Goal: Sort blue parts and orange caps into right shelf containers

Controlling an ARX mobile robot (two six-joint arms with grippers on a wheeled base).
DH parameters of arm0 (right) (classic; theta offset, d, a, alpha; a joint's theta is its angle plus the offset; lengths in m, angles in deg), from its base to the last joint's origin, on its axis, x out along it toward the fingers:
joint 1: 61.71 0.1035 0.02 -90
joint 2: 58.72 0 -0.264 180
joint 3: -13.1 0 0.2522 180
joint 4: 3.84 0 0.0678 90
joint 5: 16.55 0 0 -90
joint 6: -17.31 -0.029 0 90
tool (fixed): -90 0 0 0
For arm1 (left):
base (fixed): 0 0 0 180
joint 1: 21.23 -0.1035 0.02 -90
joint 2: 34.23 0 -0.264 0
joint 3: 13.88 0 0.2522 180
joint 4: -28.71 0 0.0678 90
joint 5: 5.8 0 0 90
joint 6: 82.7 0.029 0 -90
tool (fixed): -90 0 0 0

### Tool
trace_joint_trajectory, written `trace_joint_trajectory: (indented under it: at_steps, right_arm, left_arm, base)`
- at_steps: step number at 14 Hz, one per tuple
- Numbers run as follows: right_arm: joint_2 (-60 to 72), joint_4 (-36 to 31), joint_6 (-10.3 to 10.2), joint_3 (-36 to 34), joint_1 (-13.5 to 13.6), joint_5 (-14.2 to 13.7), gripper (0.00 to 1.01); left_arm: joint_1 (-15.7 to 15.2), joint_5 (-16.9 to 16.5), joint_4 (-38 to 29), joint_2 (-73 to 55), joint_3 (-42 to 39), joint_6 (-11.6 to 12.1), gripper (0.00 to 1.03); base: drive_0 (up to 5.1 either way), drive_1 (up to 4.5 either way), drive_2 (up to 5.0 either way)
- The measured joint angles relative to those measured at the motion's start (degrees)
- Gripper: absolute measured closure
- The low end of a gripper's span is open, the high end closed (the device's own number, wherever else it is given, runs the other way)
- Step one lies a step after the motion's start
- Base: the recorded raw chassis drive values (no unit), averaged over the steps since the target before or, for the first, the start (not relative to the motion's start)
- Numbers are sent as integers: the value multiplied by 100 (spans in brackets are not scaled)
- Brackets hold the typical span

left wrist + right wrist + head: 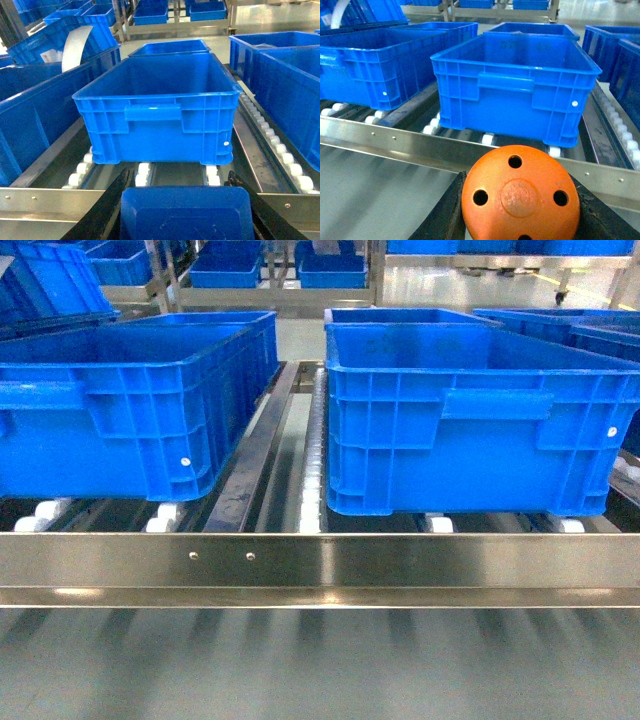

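Observation:
In the left wrist view my left gripper (pixel 181 180) is shut on a blue part (pixel 185 212), a boxy block filling the gap between the black fingers (pixel 107 207). It faces an empty blue container (pixel 160 125) across the shelf rail (pixel 40 200). In the right wrist view my right gripper (pixel 520 176) is shut on an orange cap (pixel 520 195), its holed flat top toward the camera, short of another blue container (pixel 515 95). The head view shows both containers, left (pixel 130 410) and right (pixel 470 430), behind the shelf's steel rail (pixel 320 565). Neither gripper appears there.
White roller tracks (pixel 312 480) run under and between the containers. More blue crates stand to the far right (pixel 600 335), far left (pixel 35 115) and on racks behind (pixel 230 265). A grey surface (pixel 300 660) lies in front of the rail.

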Motion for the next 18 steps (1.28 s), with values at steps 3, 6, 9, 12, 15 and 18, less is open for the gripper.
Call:
trace_joint_trajectory:
  at_steps: [3, 6, 9, 12, 15, 18]
  right_arm:
    - [1580, -1574, 153, 334, -144, 15, 57]
    - [4105, -3386, 151, 1502, 251, -457, 57]
    - [6841, -3279, 116, 4100, 730, -1316, 57]
    - [8647, -2889, -4, 6126, 841, -1635, 23]
    - [5862, -3869, -173, 3379, 780, -1117, 4]
    - [3928, -3117, 79, 713, 442, -879, 3]
  left_arm:
    - [0, 0, 2, 2, 0, 0, 59]
    - [0, 0, 2, 2, 0, 0, 59]
    - [0, 0, 2, 2, 0, 0, 59]
    - [0, 0, 2, 2, 0, 0, 59]
    - [-2, 0, 0, 2, 0, 0, 59]
    - [249, 1862, -157, -682, 289, -151, 59]
  base:
    - [0, 0, 0]
    - [0, 0, 0]
    - [0, 0, 0]
    - [0, 0, 0]
    - [0, 0, 0]
    - [0, 0, 0]
